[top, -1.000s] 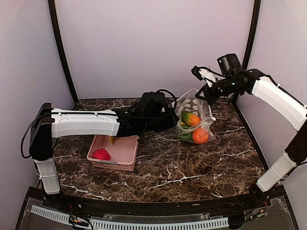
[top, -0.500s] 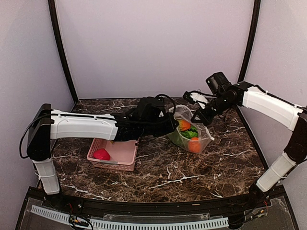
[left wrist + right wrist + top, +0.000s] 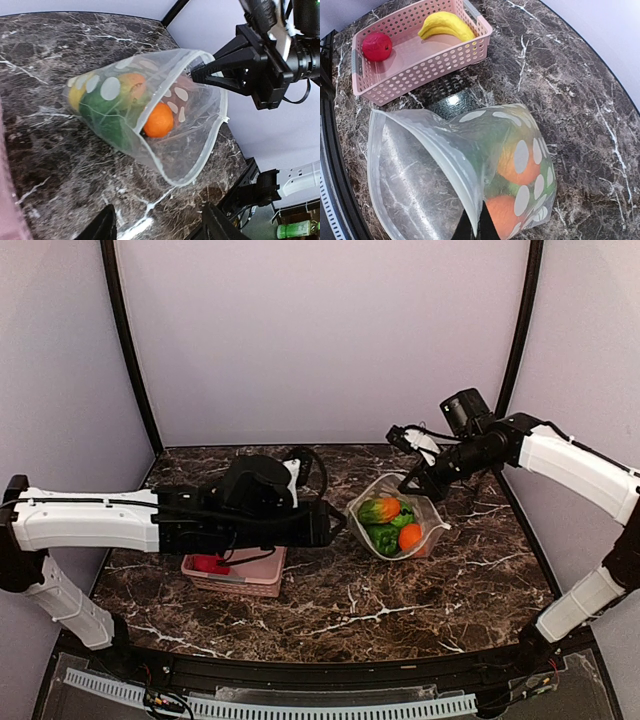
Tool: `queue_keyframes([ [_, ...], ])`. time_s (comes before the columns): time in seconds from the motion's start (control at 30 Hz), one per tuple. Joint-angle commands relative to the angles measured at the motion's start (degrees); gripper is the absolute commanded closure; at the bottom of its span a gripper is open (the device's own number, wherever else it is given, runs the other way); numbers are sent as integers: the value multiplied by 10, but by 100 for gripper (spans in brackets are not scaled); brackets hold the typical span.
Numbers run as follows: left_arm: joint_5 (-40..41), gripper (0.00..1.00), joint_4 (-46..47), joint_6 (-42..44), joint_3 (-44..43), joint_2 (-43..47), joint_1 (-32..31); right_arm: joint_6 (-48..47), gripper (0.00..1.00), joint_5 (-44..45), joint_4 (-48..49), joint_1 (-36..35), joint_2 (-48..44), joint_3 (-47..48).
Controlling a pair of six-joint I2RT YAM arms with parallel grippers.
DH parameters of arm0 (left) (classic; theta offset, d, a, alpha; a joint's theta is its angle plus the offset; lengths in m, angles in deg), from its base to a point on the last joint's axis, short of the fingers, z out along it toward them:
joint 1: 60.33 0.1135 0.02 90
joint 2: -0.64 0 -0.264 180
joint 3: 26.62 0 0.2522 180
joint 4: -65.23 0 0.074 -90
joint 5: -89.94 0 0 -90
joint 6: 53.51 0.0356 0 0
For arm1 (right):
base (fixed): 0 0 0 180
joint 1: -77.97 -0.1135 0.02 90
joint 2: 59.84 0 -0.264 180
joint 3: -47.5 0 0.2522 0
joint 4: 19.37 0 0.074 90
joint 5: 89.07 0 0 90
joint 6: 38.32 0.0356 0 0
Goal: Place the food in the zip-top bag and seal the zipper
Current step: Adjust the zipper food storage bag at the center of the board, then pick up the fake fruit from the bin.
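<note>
The zip-top bag [image 3: 395, 527] lies on the marble table with its mouth gaping toward the front. Inside are food pieces: an orange [image 3: 159, 120], green pieces [image 3: 107, 120] and a yellow one [image 3: 75, 96]. My right gripper [image 3: 476, 227] is shut on the bag's upper rim, pinching the zipper [image 3: 440, 150] strip, which stands unsealed. My left gripper [image 3: 160, 231] is open just left of the bag's mouth, with only table between its fingers. A yellow banana [image 3: 445, 25] and a magenta-red piece [image 3: 376, 46] lie in the pink basket [image 3: 427, 60].
The pink basket [image 3: 262, 578] sits at the front left, largely covered by my left arm in the top view. Black frame posts stand at the back corners, with walls close on both sides.
The bag has come down from the air onto the table, still held by my right gripper. My left gripper has opened, let go of the rim and drawn back leftward.
</note>
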Motion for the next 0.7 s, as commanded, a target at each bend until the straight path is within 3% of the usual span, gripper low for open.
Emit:
queue_keyframes([
  [0.0, 115, 38, -224, 44, 43, 97, 1, -7, 100, -45, 29, 0, -6, -30],
  [0.17, 169, 29, -346, 52, 83, 176, 10, -16, 100, -62, 31, 0, -9, -43],
  [0.3, 164, 15, -424, 43, 98, 211, 49, -22, 100, -75, 35, 1, -21, -58],
  [0.43, 132, 13, -477, 45, 108, 221, 110, -22, 100, -84, 34, 1, -30, -66],
  [0.67, 64, 14, -482, 102, 117, 204, 178, -21, 100, -87, 48, 1, -34, -86],
])
